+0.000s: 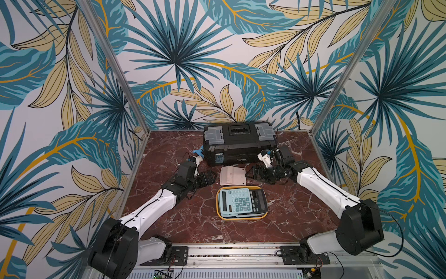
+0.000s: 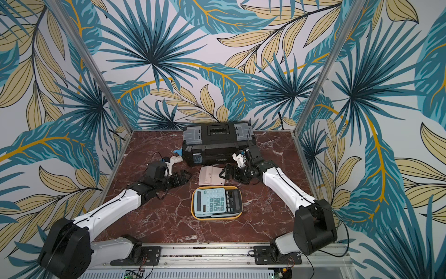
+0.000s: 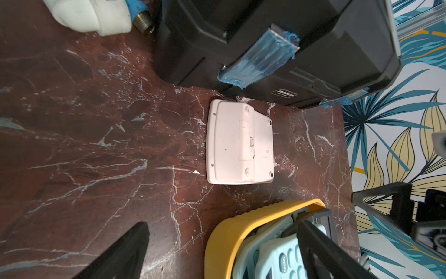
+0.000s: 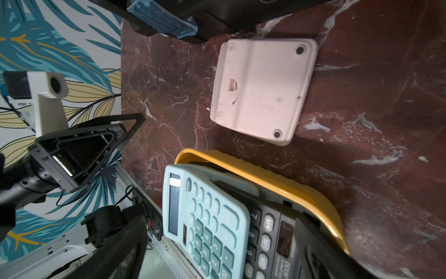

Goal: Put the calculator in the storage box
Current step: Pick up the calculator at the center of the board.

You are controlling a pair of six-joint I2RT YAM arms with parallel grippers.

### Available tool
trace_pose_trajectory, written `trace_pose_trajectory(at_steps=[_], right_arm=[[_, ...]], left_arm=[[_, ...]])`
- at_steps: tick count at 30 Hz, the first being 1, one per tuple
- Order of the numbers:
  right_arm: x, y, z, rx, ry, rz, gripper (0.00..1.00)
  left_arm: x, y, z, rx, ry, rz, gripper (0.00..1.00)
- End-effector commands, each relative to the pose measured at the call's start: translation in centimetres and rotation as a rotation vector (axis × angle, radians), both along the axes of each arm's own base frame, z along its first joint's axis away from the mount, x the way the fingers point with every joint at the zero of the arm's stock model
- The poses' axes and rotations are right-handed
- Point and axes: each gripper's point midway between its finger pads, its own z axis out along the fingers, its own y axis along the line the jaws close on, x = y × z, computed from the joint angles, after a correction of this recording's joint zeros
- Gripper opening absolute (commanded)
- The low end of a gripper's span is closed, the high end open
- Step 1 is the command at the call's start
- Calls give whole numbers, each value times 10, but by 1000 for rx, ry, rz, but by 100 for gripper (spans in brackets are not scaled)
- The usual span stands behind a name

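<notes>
The pink calculator lies face down on the red marble surface, its underside with the rubber feet and battery cover turned up, and nothing is holding it. It sits between the left fingers and the right fingers, close to the tips of the right pair and further from the left pair. Both pairs are spread wide and empty. In the left wrist view one left finger shows well apart from its mate, with the pink calculator out ahead of them across a stretch of bare surface. In the right wrist view the right fingers stand equally wide, and the pink calculator is ahead of them, not touching. The yellow-orange storage box sits back from both sets of fingertips, toward the arm bases and roughly midway between the two arms, near the pink calculator but apart from it. Inside it a light blue calculator lies keys up, tilted over a black calculator on the right fingers' side. Beyond the fingertips, past the pink calculator, stands a black toolbox with grey lid compartments. A white fitting with a blue part lies at the toolbox's corner, just beyond the left fingers.
</notes>
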Motion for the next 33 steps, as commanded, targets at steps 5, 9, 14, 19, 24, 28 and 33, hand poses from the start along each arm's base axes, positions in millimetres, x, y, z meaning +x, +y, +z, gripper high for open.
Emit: trace_pose_trajectory(at_steps=[5,9,14,19,24,28,33], right_arm=[[31,-12,-42,-141,14,-25,99],[44,-12,-58,-168,20,-23,99],[55,-10,-75,-176,37,-18,99],[62,-6,-89,-171,52,-15,97],[64,-3,-101,-156,70,-15,95],[65,1,-109,-135,86,-15,94],[64,11,-118,-80,116,-7,93]], left_arm=[[32,-20,0,-20,-61,-38,100],[38,-30,-15,-28,-43,-55,100],[46,-41,-27,-40,-46,-65,100],[54,-52,-39,-60,-40,-74,100],[58,-60,-50,-85,-30,-79,100],[61,-66,-60,-98,-10,-86,100],[62,-75,-69,-125,10,-101,100]])
